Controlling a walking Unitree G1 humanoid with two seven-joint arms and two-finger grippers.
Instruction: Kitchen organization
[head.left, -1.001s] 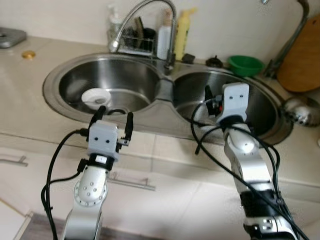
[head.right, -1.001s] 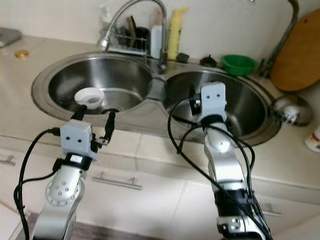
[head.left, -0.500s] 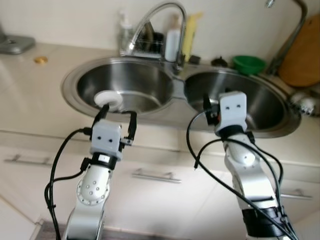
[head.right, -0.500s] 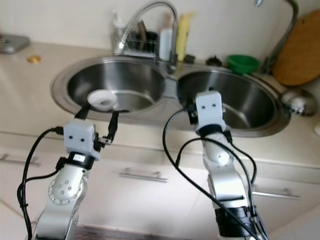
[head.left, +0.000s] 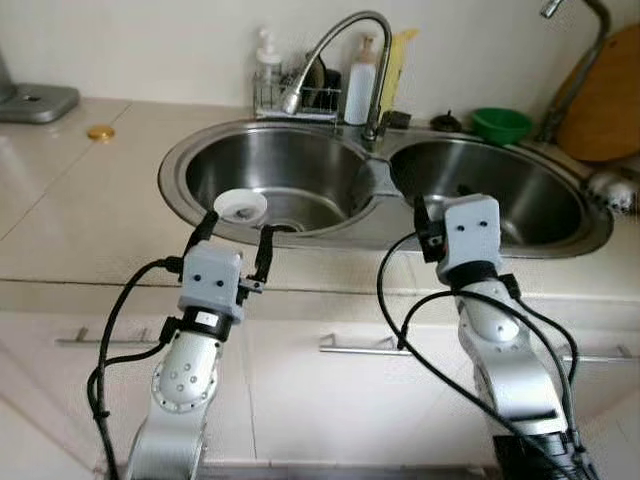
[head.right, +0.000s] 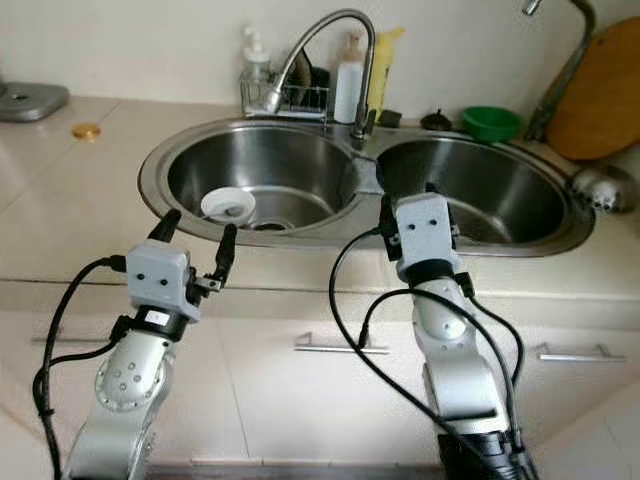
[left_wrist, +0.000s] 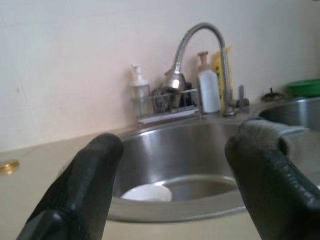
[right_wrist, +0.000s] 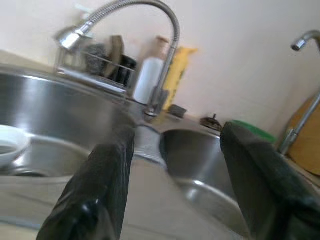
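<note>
White bowl (head.left: 241, 206) sits untouched in the left basin of the sink (head.left: 190, 150), while left hand (head.left: 232, 232) and right hand (right_wrist: 170, 165), both spread and empty, hover at the near desk (head.left: 80, 230) edge, organizing barely begun.

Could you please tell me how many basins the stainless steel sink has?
2. The left basin holds a small white bowl near its drain; the right basin lies past the divider, below the green bowl on the counter. None appears hidden.
</note>
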